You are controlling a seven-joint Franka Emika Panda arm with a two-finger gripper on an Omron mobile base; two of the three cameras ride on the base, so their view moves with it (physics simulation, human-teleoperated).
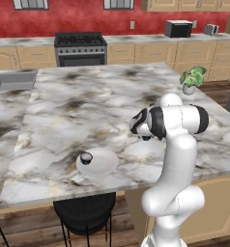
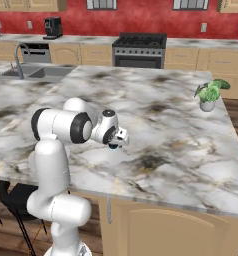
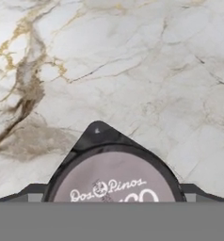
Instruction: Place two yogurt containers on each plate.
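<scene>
Counter (image 1: 64,96) of veined marble, broad enough to work from. Plate (image 1: 106,166) near its front edge, white, with one cup (image 1: 86,157) set to one side, likely to leave room for a partner. Gripper (image 3: 112,192) low over the marble, well apart from the plate, straddling a second cup (image 3: 112,169); jaws wide on either side, contact unclear, so cannot tell whether held. Squat, round, dark-walled, pale printed lid with a dark tab pointing away

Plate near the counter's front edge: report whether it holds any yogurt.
It holds one yogurt container, on the left part of the plate; the rest is bare.
</scene>
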